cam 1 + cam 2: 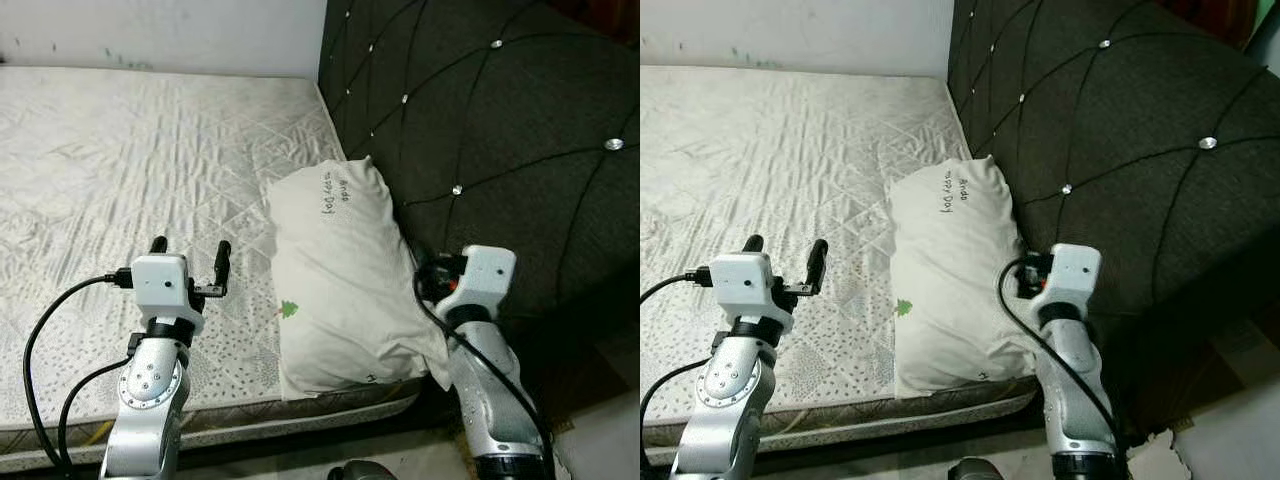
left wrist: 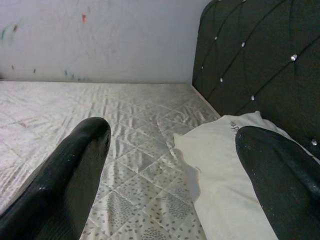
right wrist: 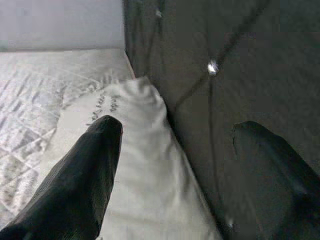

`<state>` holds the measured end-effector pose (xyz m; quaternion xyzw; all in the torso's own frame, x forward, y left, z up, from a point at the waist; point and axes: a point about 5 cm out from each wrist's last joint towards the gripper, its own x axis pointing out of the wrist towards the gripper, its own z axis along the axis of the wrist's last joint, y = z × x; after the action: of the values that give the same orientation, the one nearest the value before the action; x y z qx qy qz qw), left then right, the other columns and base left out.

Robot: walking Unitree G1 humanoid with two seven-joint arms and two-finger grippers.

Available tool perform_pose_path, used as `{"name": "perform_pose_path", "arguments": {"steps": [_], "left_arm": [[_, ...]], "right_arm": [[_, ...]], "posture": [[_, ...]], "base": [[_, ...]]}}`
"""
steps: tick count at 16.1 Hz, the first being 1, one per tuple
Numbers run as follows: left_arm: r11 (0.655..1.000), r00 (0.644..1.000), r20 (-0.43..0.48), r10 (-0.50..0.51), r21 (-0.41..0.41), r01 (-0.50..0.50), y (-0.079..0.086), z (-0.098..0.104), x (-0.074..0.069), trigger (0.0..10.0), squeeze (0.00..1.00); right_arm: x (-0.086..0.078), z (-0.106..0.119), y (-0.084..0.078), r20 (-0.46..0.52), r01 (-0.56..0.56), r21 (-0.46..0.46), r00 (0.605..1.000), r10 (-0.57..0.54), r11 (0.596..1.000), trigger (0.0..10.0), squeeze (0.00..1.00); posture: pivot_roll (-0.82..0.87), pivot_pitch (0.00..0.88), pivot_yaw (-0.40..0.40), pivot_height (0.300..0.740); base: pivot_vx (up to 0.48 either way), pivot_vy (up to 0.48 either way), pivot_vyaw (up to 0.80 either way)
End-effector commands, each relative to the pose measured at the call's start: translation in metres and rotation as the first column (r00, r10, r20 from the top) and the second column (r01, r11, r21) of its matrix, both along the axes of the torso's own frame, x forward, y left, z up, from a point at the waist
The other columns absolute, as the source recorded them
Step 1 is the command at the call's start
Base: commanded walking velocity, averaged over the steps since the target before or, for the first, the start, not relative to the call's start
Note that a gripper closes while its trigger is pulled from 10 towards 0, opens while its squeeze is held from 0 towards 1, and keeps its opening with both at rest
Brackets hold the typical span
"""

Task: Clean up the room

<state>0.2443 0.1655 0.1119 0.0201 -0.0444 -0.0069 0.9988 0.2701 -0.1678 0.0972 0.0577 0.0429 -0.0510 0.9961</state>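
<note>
We see a bare quilted mattress on a bed, with a white wall at its far edge and a dark tufted headboard standing along its right side. The headboard carries small shiny studs at the crossings of its stitched diamonds.

The task's thing, a cream pillow, lies on the right part of the mattress, lengthwise against the headboard. Its near end reaches the near edge of the mattress. We note dark handwriting near its far end and a small green tree mark on its left side, close to the near end.

The left end effector hovers over the near part of the mattress, just left of the pillow. Its two black fingers are spread apart and hold nothing; in the left wrist view the mattress and the pillow's edge show between them.

The right end effector sits at the pillow's right side, near its near end, at the seam between pillow and headboard. In the right wrist view its fingers stand spread: one finger lies over the pillow, the other against the headboard fabric. We cannot tell whether either finger touches these surfaces.

A black cable loops from the left wrist down past the mattress edge.
</note>
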Motion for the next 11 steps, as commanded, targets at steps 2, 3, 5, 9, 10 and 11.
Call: {"name": "perform_pose_path", "arguments": {"steps": [2, 3, 5, 9, 10, 11], "left_arm": [[1.000, 1.000, 0.005, -0.014, -0.001, 0.014, -0.002, 0.000, 0.001, 10.0, 0.00], [1.000, 1.000, 0.005, -0.014, 0.000, 0.014, -0.002, 0.000, 0.001, 10.0, 0.00], [1.000, 1.000, 0.008, -0.016, 0.006, 0.016, -0.002, -0.001, 0.001, 10.0, 0.00], [1.000, 1.000, 0.013, -0.019, 0.008, 0.019, -0.002, -0.001, 0.002, 10.0, 0.00], [1.000, 1.000, 0.014, -0.017, 0.007, 0.017, -0.002, -0.001, 0.002, 10.0, 0.00], [1.000, 1.000, 0.015, -0.015, 0.006, 0.015, -0.001, -0.001, 0.002, 10.0, 0.00]], "right_arm": [[-0.005, -0.003, -0.002, -0.019, -0.002, 0.028, 1.000, 0.003, 1.000, 10.0, 0.00], [-0.008, -0.005, -0.003, -0.013, 0.022, 0.037, 1.000, -0.022, 0.999, 10.0, 0.00], [-0.010, -0.005, 0.002, -0.015, 0.003, -0.017, 1.000, -0.004, 1.000, 10.0, 0.00], [-0.013, -0.002, 0.011, 0.001, -0.068, -0.041, 0.998, 0.068, 0.997, 10.0, 0.00], [-0.014, -0.002, 0.008, 0.003, -0.055, -0.034, 0.998, 0.055, 0.998, 10.0, 0.00], [-0.016, -0.003, 0.008, -0.021, -0.043, -0.014, 0.999, 0.043, 0.999, 10.0, 0.00]], "posture": [[0.08, 0.000, -0.069, 0.740], [0.08, 0.000, -0.069, 0.740], [0.08, 0.000, -0.069, 0.740], [0.08, 0.000, -0.072, 0.740], [0.08, 0.000, -0.073, 0.740], [0.08, 0.000, -0.073, 0.740]], "base": [[0.000, 0.000, 0.00], [0.000, 0.000, 0.00], [0.000, 0.000, 0.00], [0.000, 0.000, 0.00], [0.000, 0.000, 0.00], [0.000, 0.000, 0.00]]}}
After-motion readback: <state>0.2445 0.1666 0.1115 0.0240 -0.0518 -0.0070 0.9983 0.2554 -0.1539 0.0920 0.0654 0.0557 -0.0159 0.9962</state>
